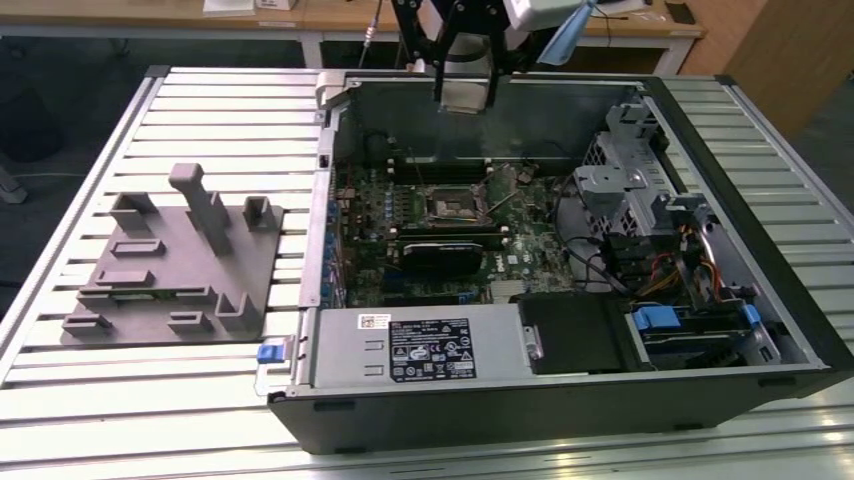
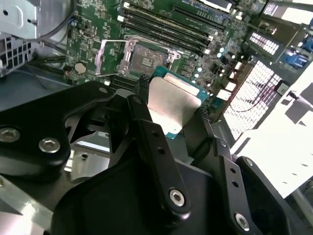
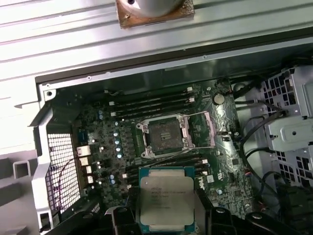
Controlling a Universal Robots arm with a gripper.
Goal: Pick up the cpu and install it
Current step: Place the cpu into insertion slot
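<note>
- The claw is clamped on the cpu, one finger on each of two opposite edges. In the second wrist view the black fingers flank the chip and its pale metal lid faces the camera.
- The cpu hangs clear of everything, carried in the air. In the first wrist view it sits square between the fingertips, lid outward, green rim showing around it.
- Step in hand, as I judge it: the pick-up is done and the carry to the socket is under way. The chip is not yet seated.
- In the exterior view the claw is at 12 o'clock from the socket, high over the far wall of the case, well apart from the board.
- The socket looks ready: in both wrist views its metal frame stands swung aside and the dark bed lies bare.
- Seating, I judge, calls for bringing the chip over the bed, squaring its edges to the socket sides and keeping it level. Whether its corner mark matches cannot be told here.
- The grey holder lies on the counter at 9 o'clock from the case, well apart from the claw.
</note>
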